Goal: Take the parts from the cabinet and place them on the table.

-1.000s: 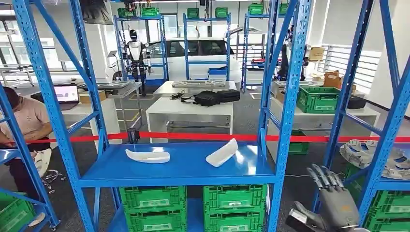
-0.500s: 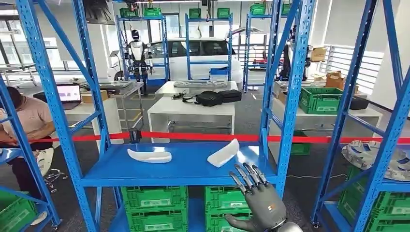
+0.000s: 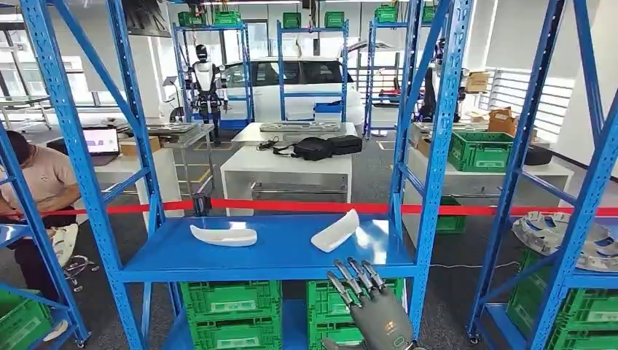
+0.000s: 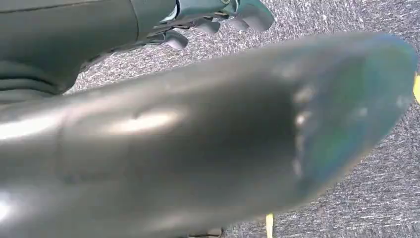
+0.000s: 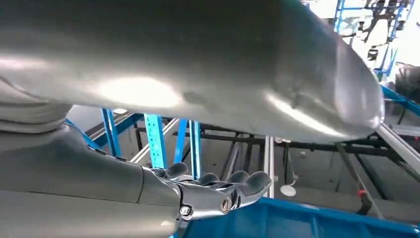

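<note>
Right hand: I see my right hand (image 3: 377, 312) raised below the front lip of the blue shelf (image 3: 218, 261), fingers spread and straight, holding nothing; the right wrist view shows the same hand (image 5: 218, 191) at the shelf edge.
Left hand: my left hand (image 4: 218, 17) hangs over grey carpet; I cannot tell whether it is spread or curled.
Parts: two white parts lie on the shelf, the right part (image 3: 335, 230) tilted and nearest my hand, the left part (image 3: 223, 235) flat and well apart from it.
Risk: I judge that rising straight could knock my fingers against the shelf lip, and a shallow reach could push the tilted part backward.
Obstruction: the blue upright (image 3: 436, 153) stands just beside my reach path.
Surroundings: green crates (image 3: 232, 312) sit under the shelf; a red tape (image 3: 291, 207) runs behind; a person (image 3: 33, 186) sits at far left; white tables (image 3: 286, 171) stand beyond.
</note>
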Robot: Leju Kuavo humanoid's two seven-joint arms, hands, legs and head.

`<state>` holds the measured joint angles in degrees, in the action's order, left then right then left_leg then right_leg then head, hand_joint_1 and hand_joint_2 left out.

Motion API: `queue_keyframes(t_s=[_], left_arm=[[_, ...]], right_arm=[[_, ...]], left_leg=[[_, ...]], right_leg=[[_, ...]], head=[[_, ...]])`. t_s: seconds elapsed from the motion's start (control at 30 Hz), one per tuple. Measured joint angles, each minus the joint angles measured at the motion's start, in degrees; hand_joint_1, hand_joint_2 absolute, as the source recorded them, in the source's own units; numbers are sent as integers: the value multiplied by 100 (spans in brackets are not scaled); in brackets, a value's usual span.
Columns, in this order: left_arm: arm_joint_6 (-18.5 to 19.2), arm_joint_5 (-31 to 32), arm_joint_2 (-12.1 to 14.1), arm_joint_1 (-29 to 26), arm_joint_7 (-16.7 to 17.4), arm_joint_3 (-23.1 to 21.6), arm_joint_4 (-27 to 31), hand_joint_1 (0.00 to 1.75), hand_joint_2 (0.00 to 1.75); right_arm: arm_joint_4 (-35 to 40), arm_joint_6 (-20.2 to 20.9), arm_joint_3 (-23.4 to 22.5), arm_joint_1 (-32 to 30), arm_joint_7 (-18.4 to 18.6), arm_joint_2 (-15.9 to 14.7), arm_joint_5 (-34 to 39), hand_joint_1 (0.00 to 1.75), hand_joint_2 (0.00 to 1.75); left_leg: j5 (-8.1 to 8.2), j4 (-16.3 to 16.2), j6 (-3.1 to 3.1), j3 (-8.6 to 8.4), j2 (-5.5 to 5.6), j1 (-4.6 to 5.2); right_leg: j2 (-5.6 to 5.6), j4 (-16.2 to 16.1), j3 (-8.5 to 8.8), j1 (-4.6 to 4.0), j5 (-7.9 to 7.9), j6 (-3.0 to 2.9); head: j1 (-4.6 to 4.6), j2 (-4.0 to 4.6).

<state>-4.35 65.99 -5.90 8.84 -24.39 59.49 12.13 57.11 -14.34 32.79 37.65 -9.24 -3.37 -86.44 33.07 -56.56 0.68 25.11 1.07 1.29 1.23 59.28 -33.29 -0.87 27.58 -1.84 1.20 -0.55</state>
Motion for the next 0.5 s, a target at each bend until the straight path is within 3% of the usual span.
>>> queue_keyframes(t_s=[0.5], left_arm=[[0,0,2,-1,13,0,0,0,0]], right_arm=[[2,44,2,-71,26,0,-33,0,0]], left_leg=[[0,0,0,2,0,0]], right_leg=[[0,0,1,0,0,0]], head=[[0,0]])
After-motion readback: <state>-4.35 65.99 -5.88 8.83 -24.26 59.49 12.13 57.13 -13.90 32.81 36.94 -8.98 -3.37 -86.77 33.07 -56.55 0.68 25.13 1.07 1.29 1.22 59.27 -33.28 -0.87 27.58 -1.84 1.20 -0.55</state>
